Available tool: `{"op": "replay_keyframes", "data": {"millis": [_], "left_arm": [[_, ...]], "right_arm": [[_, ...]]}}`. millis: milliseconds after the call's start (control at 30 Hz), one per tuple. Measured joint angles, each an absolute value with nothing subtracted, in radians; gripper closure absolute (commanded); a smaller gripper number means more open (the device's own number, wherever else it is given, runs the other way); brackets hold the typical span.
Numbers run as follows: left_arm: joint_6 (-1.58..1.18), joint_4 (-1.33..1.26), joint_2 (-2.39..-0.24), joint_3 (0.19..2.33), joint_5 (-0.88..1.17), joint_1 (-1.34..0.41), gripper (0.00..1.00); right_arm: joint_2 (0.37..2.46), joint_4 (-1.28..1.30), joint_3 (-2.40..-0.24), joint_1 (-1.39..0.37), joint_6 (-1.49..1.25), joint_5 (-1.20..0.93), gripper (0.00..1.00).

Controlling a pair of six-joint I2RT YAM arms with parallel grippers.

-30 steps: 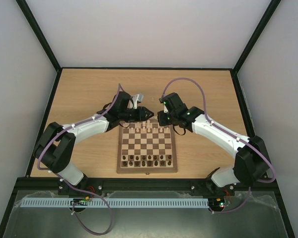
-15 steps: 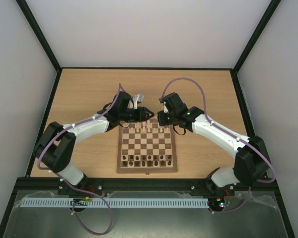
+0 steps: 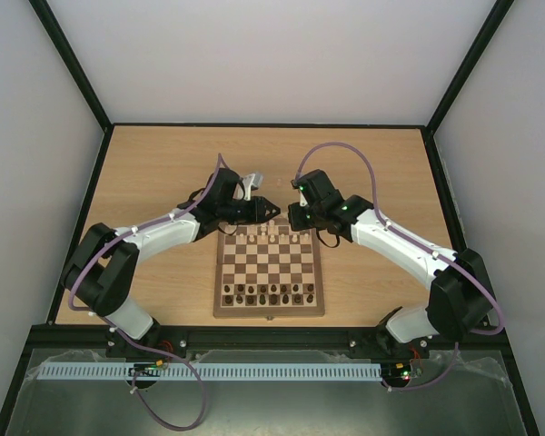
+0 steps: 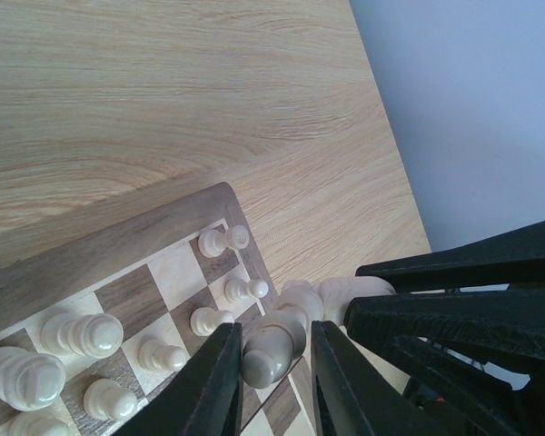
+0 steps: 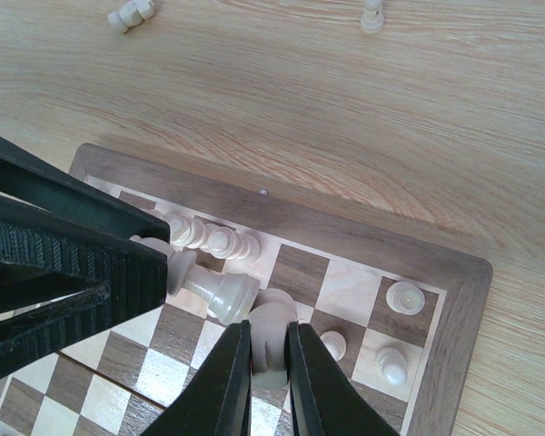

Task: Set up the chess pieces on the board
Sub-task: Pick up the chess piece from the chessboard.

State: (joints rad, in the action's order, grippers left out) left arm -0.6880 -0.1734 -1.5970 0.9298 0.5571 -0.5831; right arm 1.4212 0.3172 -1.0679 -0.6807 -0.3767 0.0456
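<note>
Two grippers crowd one spot at the far edge of the board [image 3: 271,270], upper centre in the top view. The left gripper [image 4: 274,332] is closed on a tipped cream piece [image 4: 271,350]. In the right wrist view this piece looks to lie base-out, not upright, just beside the other arm's fingers. The right gripper [image 5: 268,329] is clamped tight on a round-headed cream piece [image 5: 271,313], low over the squares at bottom centre of that view. The held pieces are touching or nearly so; can't tell which.

Other cream pieces [image 4: 73,336] stand in the far two rows. Dark pieces [image 3: 263,292] line the near edge. A fallen cream stray [image 5: 132,14] and a second stray [image 5: 372,16] sit on the surface past the frame, at the top of the right wrist view.

Judgement: the step is seating cream back-rank pieces.
- Move one arm at a time; the fingers are too close for both to move.
- Right goes first: straight down onto a free square, open just enough to clear, lift vertically.
- Left should stand its piece up before letting go, or it rolls into its neighbours.
- Risk: an opening jaw clips the standing pawns [image 4: 220,241].
</note>
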Motion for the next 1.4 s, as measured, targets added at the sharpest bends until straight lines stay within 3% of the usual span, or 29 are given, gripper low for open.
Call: {"op": "replay_keyframes", "data": {"millis": [267, 800, 1400], "left_arm": [[-0.688, -0.174, -1.599, 0.928, 0.561, -0.583, 0.86], [-0.632, -0.023, -1.559, 0.968, 0.471, -0.577, 0.87], [-0.480, 0.356, -1.618, 1.346, 0.156, -0.702, 0.86]], "right_arm": [[1.421, 0.317, -1.068, -0.681, -0.377, 0.047, 0.90], [1.422, 0.317, -1.065, -0.681, -0.377, 0.067, 0.90], [1.419, 0.381, -1.063, -0.680, -0.402, 0.233, 0.87]]}}
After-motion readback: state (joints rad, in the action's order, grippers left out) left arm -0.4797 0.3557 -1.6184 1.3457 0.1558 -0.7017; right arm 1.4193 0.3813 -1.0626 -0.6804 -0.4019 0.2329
